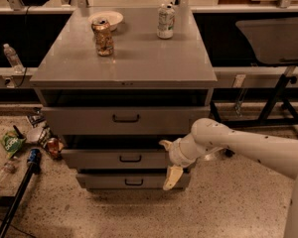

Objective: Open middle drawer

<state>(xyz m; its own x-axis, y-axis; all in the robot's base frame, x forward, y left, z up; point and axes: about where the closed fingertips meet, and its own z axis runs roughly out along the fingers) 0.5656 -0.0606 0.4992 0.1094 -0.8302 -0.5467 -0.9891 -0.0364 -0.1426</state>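
Gripper (pixel 168 161), at the end of a white arm, sits at the right end of the middle drawer (pixel 104 159). Its two pale fingers (pixel 172 177) are spread apart, one up and one down, holding nothing. At its 9 o'clock, near but apart, is the drawer's small black handle (pixel 130 158).

The step in hand looks like the reach, since the gripper is not on the handle yet. The next move probably calls for a shift towards 9 o'clock, a close on the loop, then a straight pull outward.

A dark gap lies above the drawer's front. I cannot tell whether it is already partly out, and nothing inside shows. The top drawer (pixel 89 120) is at 11 o'clock and the bottom drawer (pixel 109 181) at 8 o'clock. At 12 o'clock, on the cabinet top (pixel 139 58), stand a left can (pixel 104 36), a right can (pixel 165 21) and a bowl (pixel 112 17) that looks empty.
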